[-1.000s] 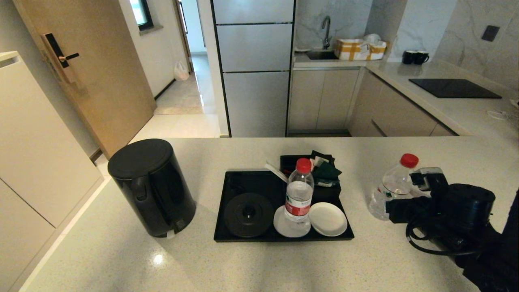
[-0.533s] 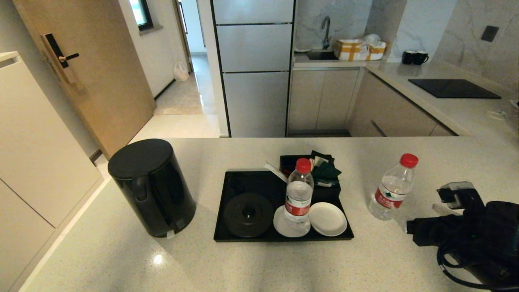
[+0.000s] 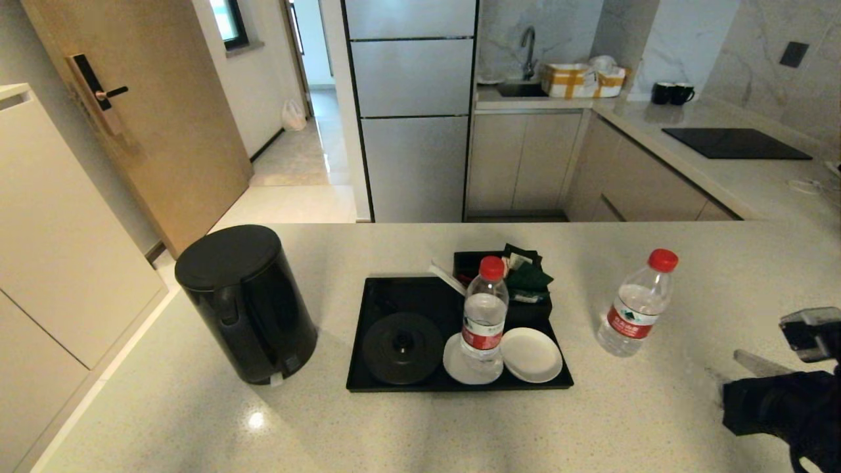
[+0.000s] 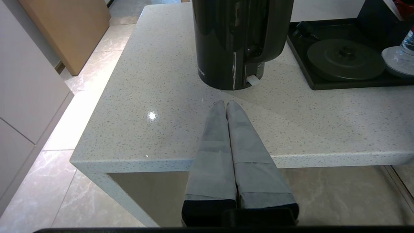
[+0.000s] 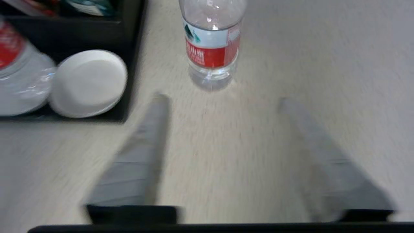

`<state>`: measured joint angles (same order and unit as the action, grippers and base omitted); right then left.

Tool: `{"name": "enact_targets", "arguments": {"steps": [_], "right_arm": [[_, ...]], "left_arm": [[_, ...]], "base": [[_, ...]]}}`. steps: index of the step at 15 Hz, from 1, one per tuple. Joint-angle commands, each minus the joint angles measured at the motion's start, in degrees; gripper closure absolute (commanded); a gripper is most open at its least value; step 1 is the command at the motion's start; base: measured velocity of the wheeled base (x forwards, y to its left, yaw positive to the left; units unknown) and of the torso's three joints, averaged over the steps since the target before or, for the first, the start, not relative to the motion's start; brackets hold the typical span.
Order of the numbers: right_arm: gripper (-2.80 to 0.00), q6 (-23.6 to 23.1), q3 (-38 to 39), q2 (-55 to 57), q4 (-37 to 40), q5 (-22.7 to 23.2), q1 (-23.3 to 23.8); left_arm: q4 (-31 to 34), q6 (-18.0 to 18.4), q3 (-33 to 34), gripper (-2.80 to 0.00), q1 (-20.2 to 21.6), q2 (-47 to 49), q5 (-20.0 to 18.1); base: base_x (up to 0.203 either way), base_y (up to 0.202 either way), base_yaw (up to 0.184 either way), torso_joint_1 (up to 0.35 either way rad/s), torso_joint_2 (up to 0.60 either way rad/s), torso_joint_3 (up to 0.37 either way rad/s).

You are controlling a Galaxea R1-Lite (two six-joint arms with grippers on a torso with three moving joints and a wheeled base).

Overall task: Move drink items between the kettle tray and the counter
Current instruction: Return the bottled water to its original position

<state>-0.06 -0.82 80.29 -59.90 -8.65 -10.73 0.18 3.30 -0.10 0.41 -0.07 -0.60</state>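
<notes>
The head view looks forward and down from above the counter point(image 3: 631, 420), taking in the kettle point(image 3: 244, 303), the kettle tray point(image 3: 381, 384) and the kitchen beyond. The left wrist view sits low at the counter's edge, close to the kettle point(image 4: 241, 42). The right wrist view, somewhat blurred, faces the counter bottle point(image 5: 212, 45) from nearby; both wrist views share the tray.

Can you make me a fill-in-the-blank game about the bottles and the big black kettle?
1. The kettle stands on the counter, not on its round ____ in the tray.
2. The bottle in the tray stands on a white ____.
3. The bottle on the counter has a ____ cap.
4. The right tool is open; the left tool is ____.

Missing words: base; saucer; red; shut
</notes>
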Motion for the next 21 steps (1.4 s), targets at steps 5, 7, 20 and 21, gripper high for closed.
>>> {"name": "enact_targets", "arguments": {"steps": [5, 7, 20, 21], "right_arm": [[0.00, 7.03, -13.04, -27.80, 49.84, 4.98, -0.44], [0.00, 8.48, -13.45, -28.68, 52.58, 6.39, -0.44], [-2.80, 7.64, -20.44, -3.91, 35.68, 0.47, 0.78], [-2.80, 6.63, -21.59, -2.70, 34.97, -0.60, 0.79]], "left_arm": [[-0.01, 0.04, 0.01, 0.00, 0.02, 0.07, -0.02], [-0.01, -0.04, 0.01, 0.00, 0.02, 0.07, -0.02], [0.08, -0.83, -0.08, 0.00, 0.02, 0.07, 0.07], [0.08, -1.01, -0.08, 0.00, 0.02, 0.07, 0.07]], "base": [[0.000, 0.000, 0.000, 0.000, 0.00, 0.000], [0.000, 0.000, 0.000, 0.000, 0.00, 0.000], [0.000, 0.000, 0.000, 0.000, 0.00, 0.000], [0.000, 0.000, 0.000, 0.000, 0.00, 0.000]]}}
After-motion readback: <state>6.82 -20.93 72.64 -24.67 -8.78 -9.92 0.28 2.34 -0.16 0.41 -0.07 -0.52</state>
